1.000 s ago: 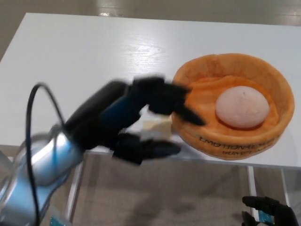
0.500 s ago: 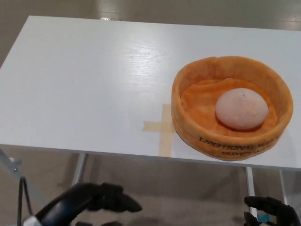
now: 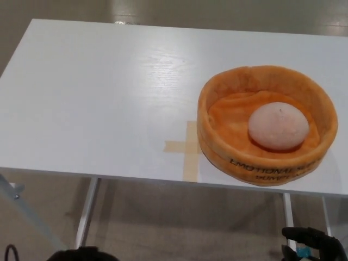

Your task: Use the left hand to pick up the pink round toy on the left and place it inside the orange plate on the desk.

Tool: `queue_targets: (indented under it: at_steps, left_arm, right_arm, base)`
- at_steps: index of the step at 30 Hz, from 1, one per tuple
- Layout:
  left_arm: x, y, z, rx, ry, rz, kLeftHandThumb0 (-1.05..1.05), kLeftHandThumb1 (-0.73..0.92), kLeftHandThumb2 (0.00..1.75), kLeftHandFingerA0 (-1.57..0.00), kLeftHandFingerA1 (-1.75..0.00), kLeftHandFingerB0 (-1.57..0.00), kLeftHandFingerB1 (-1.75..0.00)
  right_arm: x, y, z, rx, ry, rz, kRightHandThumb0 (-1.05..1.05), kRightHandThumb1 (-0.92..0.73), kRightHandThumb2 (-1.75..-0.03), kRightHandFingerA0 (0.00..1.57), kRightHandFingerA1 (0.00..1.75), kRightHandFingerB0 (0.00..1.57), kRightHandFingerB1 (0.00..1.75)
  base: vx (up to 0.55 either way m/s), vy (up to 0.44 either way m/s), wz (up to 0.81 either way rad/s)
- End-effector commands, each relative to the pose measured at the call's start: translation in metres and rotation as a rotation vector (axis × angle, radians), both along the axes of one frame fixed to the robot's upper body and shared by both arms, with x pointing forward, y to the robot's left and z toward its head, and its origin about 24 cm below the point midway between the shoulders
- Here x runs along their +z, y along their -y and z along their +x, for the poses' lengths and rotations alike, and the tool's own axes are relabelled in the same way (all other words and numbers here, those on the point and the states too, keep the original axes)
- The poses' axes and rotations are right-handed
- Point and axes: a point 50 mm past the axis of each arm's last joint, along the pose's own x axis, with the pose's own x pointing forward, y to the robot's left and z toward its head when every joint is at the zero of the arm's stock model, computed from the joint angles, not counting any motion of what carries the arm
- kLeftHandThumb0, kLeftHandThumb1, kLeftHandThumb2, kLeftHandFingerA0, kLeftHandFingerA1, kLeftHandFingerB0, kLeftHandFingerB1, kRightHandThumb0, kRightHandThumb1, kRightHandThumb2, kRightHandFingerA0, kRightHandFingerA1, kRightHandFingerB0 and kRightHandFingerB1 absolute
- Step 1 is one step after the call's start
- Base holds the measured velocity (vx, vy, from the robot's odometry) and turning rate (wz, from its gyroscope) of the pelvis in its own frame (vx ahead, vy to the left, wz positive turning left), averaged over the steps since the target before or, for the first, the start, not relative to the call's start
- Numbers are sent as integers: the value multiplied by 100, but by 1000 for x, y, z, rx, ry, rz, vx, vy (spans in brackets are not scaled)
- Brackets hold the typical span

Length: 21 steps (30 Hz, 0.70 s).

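The pink round toy (image 3: 275, 126) lies inside the orange plate (image 3: 217, 98), a soft round bowl with black lettering on its front wall, at the right of the white desk (image 3: 98, 98). Only a dark sliver of my left hand (image 3: 81, 254) shows at the bottom edge, below the desk's front and far from the plate. My right hand (image 3: 314, 246) hangs low at the bottom right corner, under the desk edge, with its fingers loosely apart and nothing in them.
A cross of tan tape (image 3: 186, 148) is stuck on the desk just left of the plate. The desk's metal legs (image 3: 87, 212) and the floor show below its front edge. A grey bar (image 3: 22, 209) slants at the lower left.
My left hand has drawn back from beside the plate, dropped below the desk edge and nearly left the picture. The toy stays in the plate. The right hand has not moved.
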Motion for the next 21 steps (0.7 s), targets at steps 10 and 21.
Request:
queue_targets:
  at_steps: [10, 21]
  left_arm:
    - [-28, -19, -7, 433, -43, -21, -37, 42, 62, -26, -39, -28, -36]
    - [-28, -20, -1, 304, -121, 41, -76, 46, 83, 0, 0, -7, -19]
  right_arm:
    - [-7, 3, -11, 7, -47, 5, -31, -59, -57, 79, 64, 69, 54]
    - [-6, 2, -9, -5, -41, 22, -38, -60, -57, 62, 60, 56, 49]
  base:
    - [0, 0, 0]
    - [0, 0, 0]
